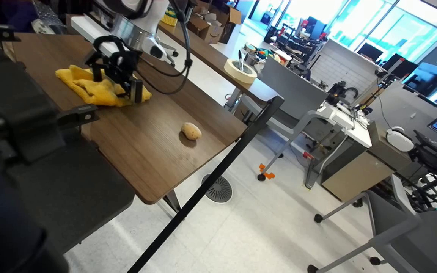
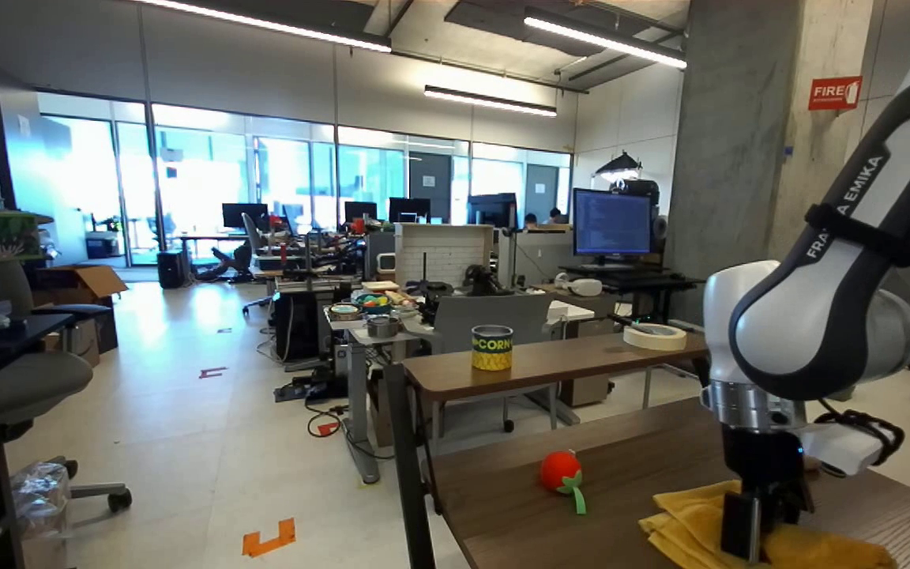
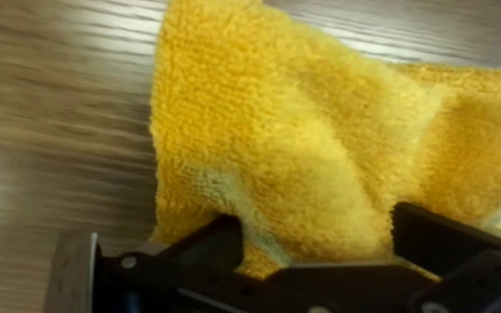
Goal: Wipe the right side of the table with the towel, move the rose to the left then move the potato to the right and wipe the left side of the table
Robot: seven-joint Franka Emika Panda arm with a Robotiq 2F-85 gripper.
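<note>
The tool (image 3: 315, 218) stands loose, jaws spread wide over the yellow towel (image 3: 250, 108); potato (image 1: 191, 131) and rose (image 2: 561, 472) lie on the table (image 1: 146, 148).

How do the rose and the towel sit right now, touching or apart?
Apart. An exterior view shows it: the rose lies off to one side of the towel, with a strip of brown table showing between them.
</note>
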